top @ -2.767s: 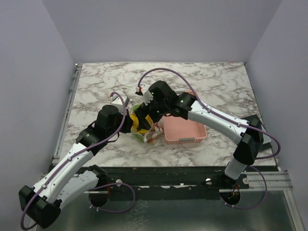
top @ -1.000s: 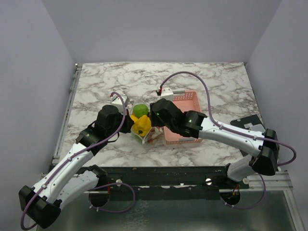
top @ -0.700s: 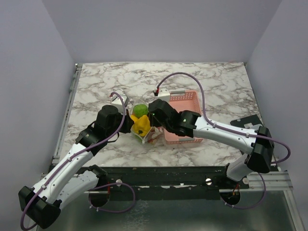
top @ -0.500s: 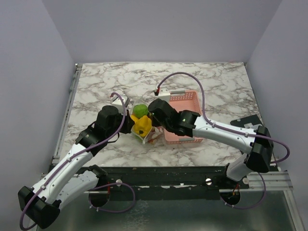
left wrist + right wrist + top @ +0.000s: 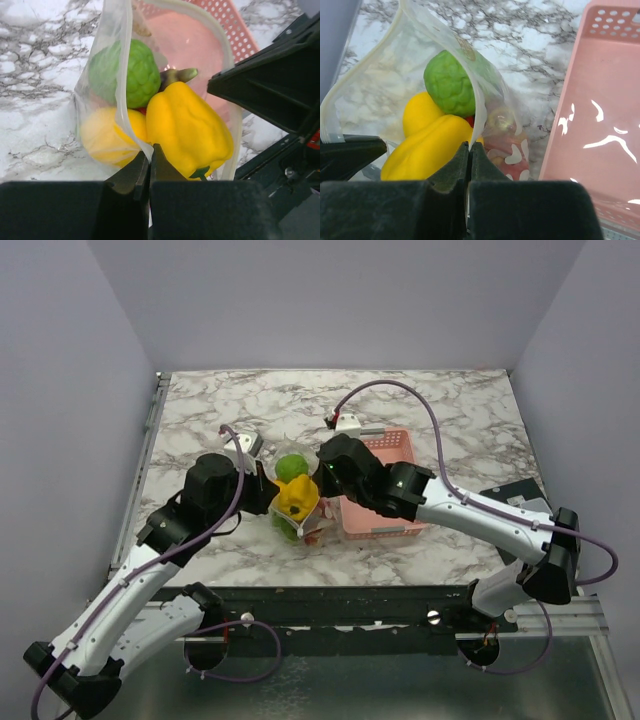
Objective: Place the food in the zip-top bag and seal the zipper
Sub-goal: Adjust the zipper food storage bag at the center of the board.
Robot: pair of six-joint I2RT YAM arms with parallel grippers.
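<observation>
Above the marbled bench [image 5: 200,410], left pincer [image 5: 149,155] and right pincer [image 5: 469,150] each clamp a mouth edge of the clear plastic zip-top bag [image 5: 360,100]. Inside sit a yellow toy pepper [image 5: 187,130] and a round green fruit [image 5: 135,72].

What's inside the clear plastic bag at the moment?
Inside the clear plastic bag: a yellow toy bell pepper, a bumpy round green fruit and a round yellow fruit. A red piece shows only as a sliver; the pepper covers the rest of it.
</observation>
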